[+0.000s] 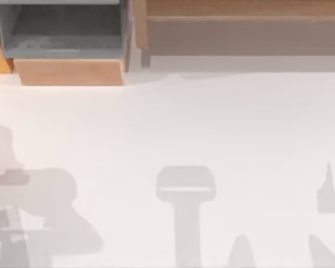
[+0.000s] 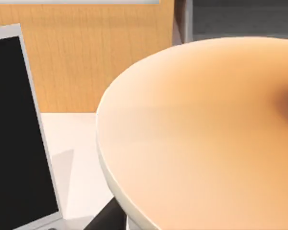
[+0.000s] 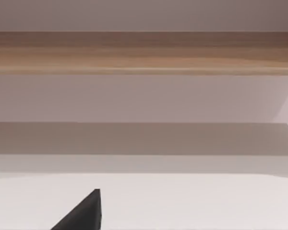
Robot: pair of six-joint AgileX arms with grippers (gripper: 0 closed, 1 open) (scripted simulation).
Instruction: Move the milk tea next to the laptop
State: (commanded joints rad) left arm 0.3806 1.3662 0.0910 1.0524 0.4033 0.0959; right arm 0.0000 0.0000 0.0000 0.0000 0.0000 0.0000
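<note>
The white counter (image 1: 212, 123) spans the top view, a wooden shelf (image 1: 240, 28) along its upper edge. In the left wrist view, the milk tea's orange lid (image 2: 197, 134) sits beside the laptop screen (image 2: 14, 129). Finger state: cannot tell.

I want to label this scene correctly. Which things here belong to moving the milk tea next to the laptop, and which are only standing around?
For the job: milk tea, its round orange lid close to the left wrist camera; laptop.
Only standing around: grey open compartment; wooden shelf.

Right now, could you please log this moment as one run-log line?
milk tea lid: orange, close beneath left wrist camera | laptop screen: beside it | right claw finger: over white table
</note>
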